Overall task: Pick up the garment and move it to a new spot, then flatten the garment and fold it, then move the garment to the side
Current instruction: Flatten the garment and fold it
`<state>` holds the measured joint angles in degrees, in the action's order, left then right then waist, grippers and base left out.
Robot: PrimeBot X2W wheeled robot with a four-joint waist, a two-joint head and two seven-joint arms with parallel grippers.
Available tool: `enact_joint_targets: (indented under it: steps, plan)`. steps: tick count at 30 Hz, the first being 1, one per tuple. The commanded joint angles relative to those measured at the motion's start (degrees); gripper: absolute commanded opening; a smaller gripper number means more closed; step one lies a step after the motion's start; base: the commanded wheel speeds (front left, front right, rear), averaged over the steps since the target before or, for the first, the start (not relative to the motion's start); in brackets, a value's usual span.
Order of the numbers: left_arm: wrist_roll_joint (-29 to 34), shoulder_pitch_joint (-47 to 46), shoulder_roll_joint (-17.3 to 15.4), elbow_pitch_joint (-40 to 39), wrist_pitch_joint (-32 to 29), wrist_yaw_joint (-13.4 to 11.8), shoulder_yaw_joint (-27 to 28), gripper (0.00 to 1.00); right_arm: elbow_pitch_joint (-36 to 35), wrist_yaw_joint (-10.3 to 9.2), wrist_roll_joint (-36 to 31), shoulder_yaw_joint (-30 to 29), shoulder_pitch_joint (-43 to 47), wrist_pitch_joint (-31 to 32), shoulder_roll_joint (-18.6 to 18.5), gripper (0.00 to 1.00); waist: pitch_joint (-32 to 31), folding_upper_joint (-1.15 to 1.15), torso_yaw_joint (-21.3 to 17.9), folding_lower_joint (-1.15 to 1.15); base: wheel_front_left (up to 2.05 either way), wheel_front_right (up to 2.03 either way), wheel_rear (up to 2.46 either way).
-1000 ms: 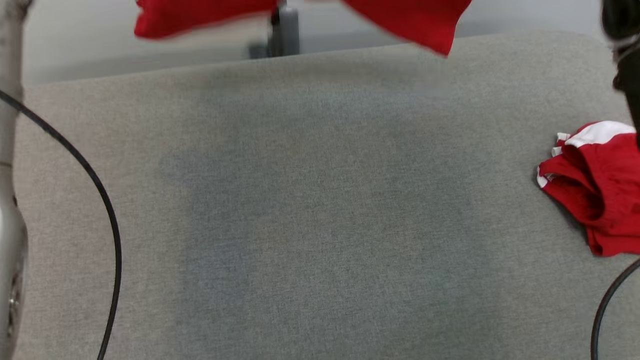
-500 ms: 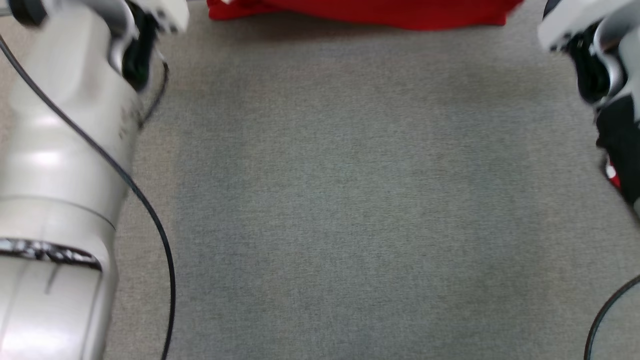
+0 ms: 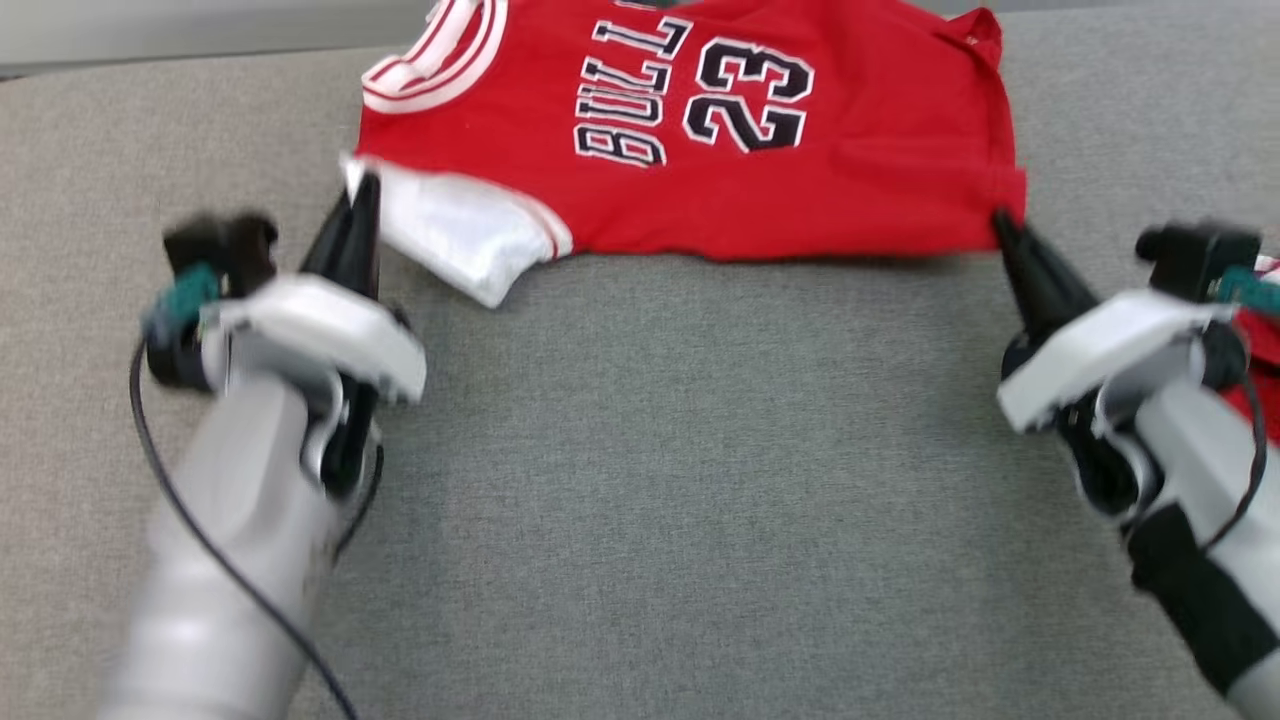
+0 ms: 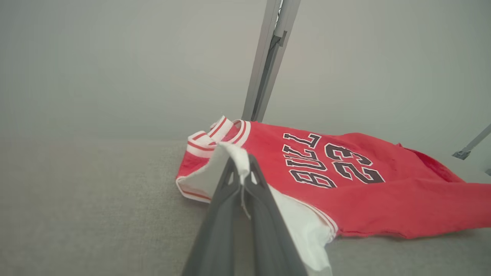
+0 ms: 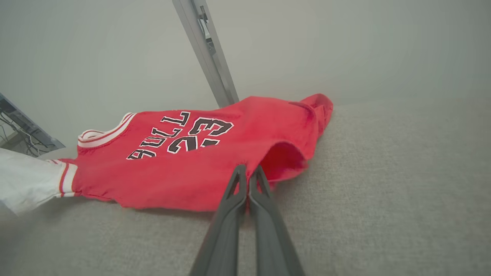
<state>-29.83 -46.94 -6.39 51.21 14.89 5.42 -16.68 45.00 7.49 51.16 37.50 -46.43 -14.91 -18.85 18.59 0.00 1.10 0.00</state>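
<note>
On the worktop (image 3: 640, 480), the garment (image 3: 800, 190) is pinched by left gripper (image 3: 362, 190) and right gripper (image 3: 1002, 225) — flattening seems underway. Even release is needed next.

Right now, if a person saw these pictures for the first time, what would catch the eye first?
The red jersey with the number 23 printed on it stands out, spread at the far side of the grey table. The left gripper pinches its white part at the near left corner, and the right gripper pinches the red edge at the near right corner.
</note>
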Motion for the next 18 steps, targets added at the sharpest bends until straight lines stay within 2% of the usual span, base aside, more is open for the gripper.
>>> enact_joint_targets:
  steps: [1,7,9,14,15,18]
  plan:
    - [0.3,1.9,-0.6,-1.9,0.2,-0.7,0.7,0.0,-0.8,0.0,-0.5,-0.2,1.9,-0.4,-0.5,0.0,-0.7,0.0,-0.6,0.0,0.0,0.0,0.0]
    - [-0.6,20.9,-2.8,-16.7,0.0,-3.6,3.0,0.0,-7.6,0.0,-3.0,-5.9,14.8,-0.4,0.3,0.0,-5.4,0.0,-1.4,0.0,0.0,0.0,0.0]
    - [-1.1,27.0,-4.2,-22.6,-1.7,-4.9,3.3,0.0,-9.4,0.0,-4.1,-7.7,19.0,-0.4,0.6,0.0,-7.1,0.0,-1.6,0.0,0.0,0.0,0.0]
    - [-1.0,42.5,-7.7,-40.6,-8.8,-10.0,3.2,0.0,-13.7,-0.01,-9.1,-12.3,28.9,-0.4,0.7,0.0,-12.1,0.0,-1.1,0.0,0.0,0.0,0.0]
    - [-1.2,48.4,-8.7,-47.5,-12.3,-12.3,3.0,0.0,-14.8,-0.01,-10.9,-14.1,32.3,-0.4,1.1,0.0,-13.9,0.0,-0.7,0.0,0.0,0.0,0.0]
    - [-1.1,56.3,-9.9,-57.1,-17.0,-15.9,2.5,0.0,-16.2,0.0,-13.5,-16.3,37.1,-0.4,1.7,0.0,-15.8,0.0,-0.2,0.0,0.0,0.0,0.0]
